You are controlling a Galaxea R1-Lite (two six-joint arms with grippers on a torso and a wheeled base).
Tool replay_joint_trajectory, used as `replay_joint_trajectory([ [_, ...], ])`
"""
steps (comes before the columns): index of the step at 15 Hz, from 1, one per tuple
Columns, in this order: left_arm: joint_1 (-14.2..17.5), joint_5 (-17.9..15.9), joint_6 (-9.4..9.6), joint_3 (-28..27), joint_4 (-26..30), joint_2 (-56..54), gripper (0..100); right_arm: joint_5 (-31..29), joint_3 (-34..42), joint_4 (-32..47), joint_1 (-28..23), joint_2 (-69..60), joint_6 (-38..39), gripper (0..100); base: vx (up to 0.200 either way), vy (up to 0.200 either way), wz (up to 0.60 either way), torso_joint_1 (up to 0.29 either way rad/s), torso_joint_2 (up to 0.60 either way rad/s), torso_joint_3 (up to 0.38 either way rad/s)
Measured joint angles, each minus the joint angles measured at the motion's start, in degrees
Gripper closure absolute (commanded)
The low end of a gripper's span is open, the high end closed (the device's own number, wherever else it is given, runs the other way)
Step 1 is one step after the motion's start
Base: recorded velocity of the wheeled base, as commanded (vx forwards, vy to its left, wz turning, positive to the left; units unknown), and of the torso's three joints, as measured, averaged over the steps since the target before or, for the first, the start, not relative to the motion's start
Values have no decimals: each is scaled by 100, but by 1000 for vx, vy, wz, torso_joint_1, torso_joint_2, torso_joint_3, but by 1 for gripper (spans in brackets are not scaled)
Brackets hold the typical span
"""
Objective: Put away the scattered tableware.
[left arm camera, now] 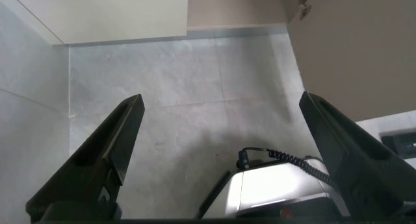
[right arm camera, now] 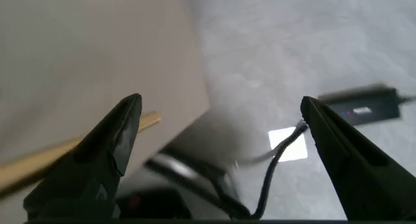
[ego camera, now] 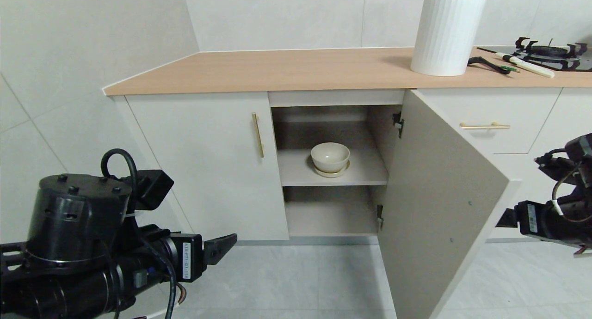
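Note:
A cream bowl (ego camera: 329, 156) sits on a small plate (ego camera: 331, 173) on the middle shelf of the open cabinet (ego camera: 370, 171). My left gripper (ego camera: 223, 246) hangs low at the left, in front of the shut cabinet door and apart from the shelf. Its fingers stand open over the grey floor (left arm camera: 221, 113) with nothing between them. My right gripper (ego camera: 507, 218) is at the far right, behind the swung-out cabinet door (ego camera: 439, 199). It is open and empty (right arm camera: 221, 113), and the door's gold handle (right arm camera: 148, 123) lies beside one finger.
On the wooden counter (ego camera: 286, 69) stand a tall white ribbed container (ego camera: 447, 32), some utensils (ego camera: 522, 64) and a black stove grate (ego camera: 550, 50). The left door's gold handle (ego camera: 257, 135) is vertical. A drawer (ego camera: 490, 125) sits to the right. The lower shelf (ego camera: 330, 217) is bare.

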Motion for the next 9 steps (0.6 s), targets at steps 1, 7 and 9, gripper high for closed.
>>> replay_joint_trajectory([
  [1,1,0,0,-2,0,0,0,63,-16,-9,322,56,2,0,0,0,0,0,0,0],
  [7,15,-1,-20,-13,-20,-24,0,134,-586,-708,1684,878,88,0,0,0,0,0,0,0],
  [9,12,-9,-30,-13,-24,-35,0,123,-766,-1256,1877,1263,197,0,0,0,0,0,0,0],
])
